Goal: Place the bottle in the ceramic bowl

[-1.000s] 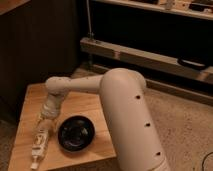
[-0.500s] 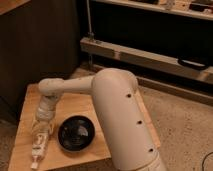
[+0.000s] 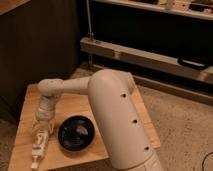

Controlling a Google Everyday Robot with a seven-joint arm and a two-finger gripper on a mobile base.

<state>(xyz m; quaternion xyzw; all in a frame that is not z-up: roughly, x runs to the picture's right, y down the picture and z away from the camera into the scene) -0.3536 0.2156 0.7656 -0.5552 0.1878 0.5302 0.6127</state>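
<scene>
The bottle [image 3: 38, 145] is a slim clear one with a whitish label and white cap. It lies on the wooden table [image 3: 75, 105] near the front left edge, cap toward the front. The ceramic bowl [image 3: 76, 133] is glossy black and round, and it sits on the table just right of the bottle. My gripper [image 3: 42, 125] hangs down from the white arm [image 3: 75, 87] and is right over the far end of the bottle, left of the bowl. Whether it touches the bottle is hidden.
The table's left and front edges lie close to the bottle. A dark cabinet [image 3: 40, 45] stands behind the table. A metal shelf rail [image 3: 150, 57] runs across the back right. Speckled floor [image 3: 185, 130] lies to the right.
The arm's wrist and gripper have shifted slightly left and down, still over the bottle's far end. Bottle and bowl have not moved.
</scene>
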